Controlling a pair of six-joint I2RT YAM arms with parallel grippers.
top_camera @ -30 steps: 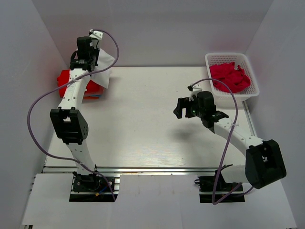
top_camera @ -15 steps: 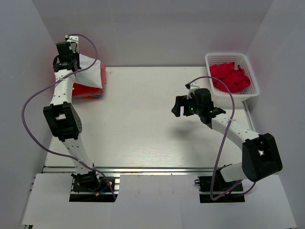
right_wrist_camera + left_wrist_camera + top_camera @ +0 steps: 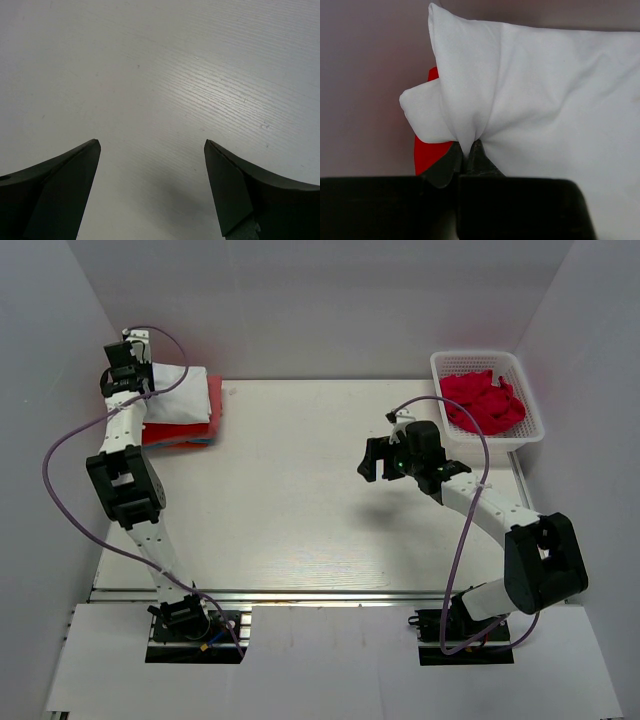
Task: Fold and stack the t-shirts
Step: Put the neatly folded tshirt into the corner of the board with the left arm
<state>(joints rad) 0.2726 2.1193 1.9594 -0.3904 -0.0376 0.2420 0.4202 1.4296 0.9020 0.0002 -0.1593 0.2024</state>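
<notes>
A folded white t-shirt (image 3: pixel 178 392) lies on top of a folded red t-shirt (image 3: pixel 200 420) at the table's far left corner. My left gripper (image 3: pixel 128 368) is shut on the white shirt's left edge; in the left wrist view the white cloth (image 3: pixel 540 95) bunches between the closed black fingers (image 3: pixel 447 162), with red cloth (image 3: pixel 427 152) showing beneath. More red t-shirts (image 3: pixel 482 402) lie crumpled in the white basket (image 3: pixel 531 430) at the far right. My right gripper (image 3: pixel 378 462) hovers open over bare table right of centre, nothing between its fingers (image 3: pixel 65 175).
White walls enclose the table on the left, back and right. The stack sits close against the left wall. The basket stands in the far right corner. Purple cables loop from both arms.
My left gripper has carried the white t-shirt leftward and down, so it now lies flat over the red one. The right gripper has shifted slightly left, still open.
</notes>
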